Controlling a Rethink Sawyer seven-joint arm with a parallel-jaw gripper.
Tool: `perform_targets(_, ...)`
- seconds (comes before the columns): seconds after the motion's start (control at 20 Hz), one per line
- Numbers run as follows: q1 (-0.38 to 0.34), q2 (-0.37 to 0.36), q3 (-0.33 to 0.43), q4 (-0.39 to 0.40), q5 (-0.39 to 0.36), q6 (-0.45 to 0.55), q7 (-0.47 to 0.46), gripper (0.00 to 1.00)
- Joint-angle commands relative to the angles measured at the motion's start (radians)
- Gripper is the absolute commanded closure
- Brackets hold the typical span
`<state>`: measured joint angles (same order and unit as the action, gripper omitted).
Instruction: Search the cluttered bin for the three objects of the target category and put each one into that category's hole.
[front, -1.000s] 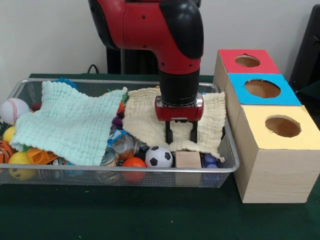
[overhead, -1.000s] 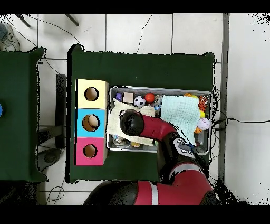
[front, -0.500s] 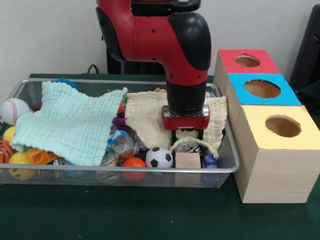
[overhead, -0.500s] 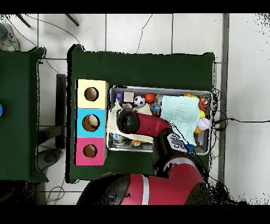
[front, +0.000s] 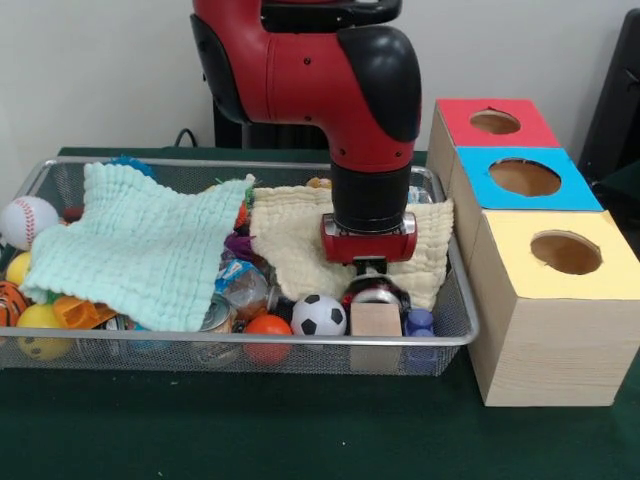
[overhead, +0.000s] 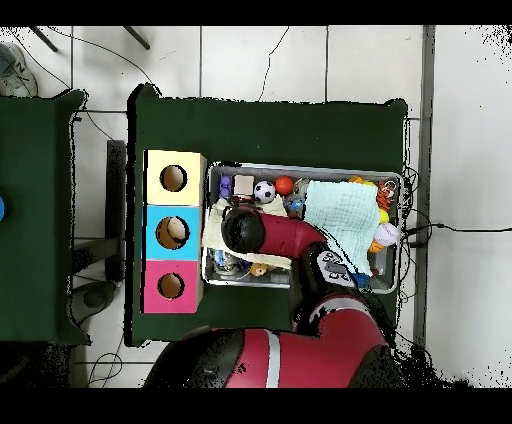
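Observation:
The silver wire-mesh bin (front: 250, 340) (overhead: 300, 167) is full of toys under two cloths. My gripper (front: 370, 268) hangs over the bin's right part, shut on the front edge of the pale yellow cloth (front: 290, 240), which is drawn back. In the overhead view the arm's wrist (overhead: 243, 230) hides the gripper. One see-through bottle with blue-and-white print (front: 245, 285) lies between the two cloths, left of the gripper. Other bottles are hidden. The blue-surround hole (front: 525, 177) (overhead: 172, 232) is in the middle wooden box, right of the bin.
A mint green cloth (front: 140, 245) (overhead: 343, 212) covers the bin's left half. A metal can (front: 376, 295), wooden cube (front: 376, 320), soccer ball (front: 318, 314), orange ball (front: 268, 327) and purple item (front: 418, 322) lie at the front rim. Red-surround hole (front: 495, 122) and yellow-surround hole (front: 566, 252) flank the blue one.
My gripper shut on the yellow cloth's front edge, shifted slightly right and pulled the edge back, uncovering the metal can near the front rim.

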<state>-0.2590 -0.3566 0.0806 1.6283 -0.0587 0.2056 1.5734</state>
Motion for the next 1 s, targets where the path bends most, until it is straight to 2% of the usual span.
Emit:
perform_targets(0.05, 0.028, -0.065, 0.041, 0.112, -0.001, -0.125, 0.227, 1.00)
perform_targets(0.25, -0.019, -0.290, 0.099, 0.276, 0.056, 0.024, 0.231, 1.00)
perform_targets(0.4, -0.025, -0.421, 0.111, 0.358, 0.095, 0.089, 0.235, 1.00)
perform_targets(0.65, -0.061, -0.527, 0.154, 0.441, 0.164, 0.131, 0.225, 1.00)
perform_targets(1.0, -0.041, -0.648, 0.128, 0.506, 0.234, 0.201, 0.205, 1.00)
